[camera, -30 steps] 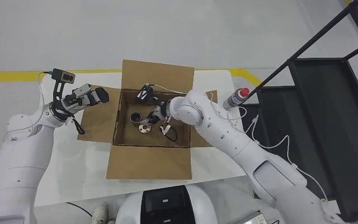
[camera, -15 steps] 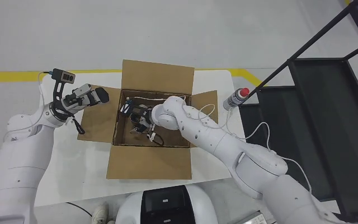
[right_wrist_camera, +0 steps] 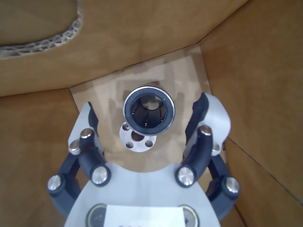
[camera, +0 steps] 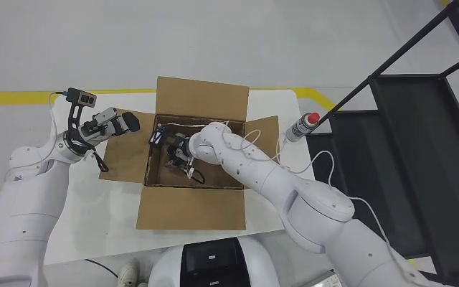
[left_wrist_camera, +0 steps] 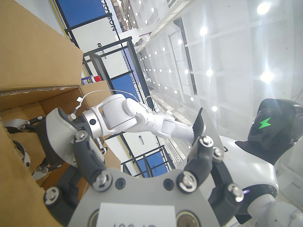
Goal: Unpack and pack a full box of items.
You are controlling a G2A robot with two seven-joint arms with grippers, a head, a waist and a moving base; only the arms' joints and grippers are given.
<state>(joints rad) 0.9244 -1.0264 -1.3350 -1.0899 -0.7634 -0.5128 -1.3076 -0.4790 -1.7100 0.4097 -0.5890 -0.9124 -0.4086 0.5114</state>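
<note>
An open cardboard box stands mid-table with its flaps spread. My right gripper is down inside its left part. In the right wrist view, the right gripper is open, its fingers on either side of and slightly above a metal flanged bearing. The bearing stands upright on the box floor with its black bore facing up. My left gripper hovers open over the box's left flap, holding nothing. The left wrist view shows the left gripper open, with the right arm beyond it.
A spray can with a red cap stands on the table right of the box, also seen as the spray can past the box wall. A black metal rack borders the table's right side. Box walls close in around the right gripper.
The right arm swung from the box's middle to its left part, bringing its open gripper over the bearing. The left arm has not moved.
</note>
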